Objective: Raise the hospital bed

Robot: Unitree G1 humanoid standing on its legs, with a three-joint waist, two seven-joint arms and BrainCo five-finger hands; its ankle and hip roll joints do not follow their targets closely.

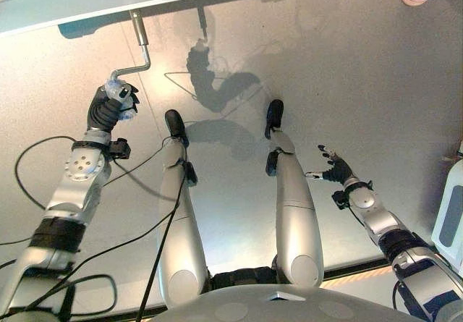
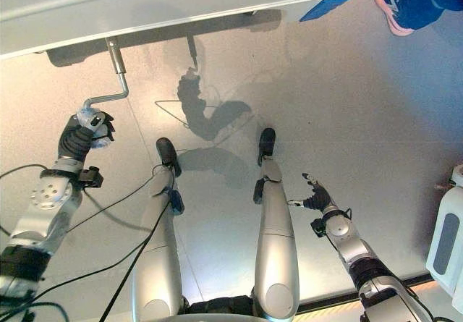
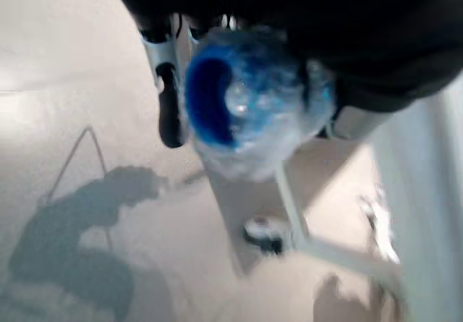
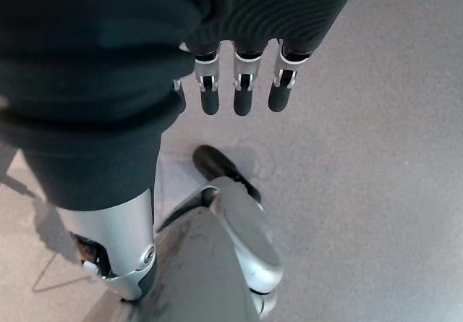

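Left hand (image 1: pixel 110 108) grips the bed's crank handle (image 1: pixel 119 89); right hand (image 1: pixel 336 170) hangs slack.

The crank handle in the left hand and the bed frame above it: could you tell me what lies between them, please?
In the left eye view, the bent metal crank rod spans that stretch, running from the wrapped crank handle, gripped by the left hand, up to the bed frame. Around it is bare floor.

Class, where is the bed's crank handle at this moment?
The crank handle sits at the left of the left eye view, its bent rod running down from the bed frame. The left robot hand is curled round its grip.
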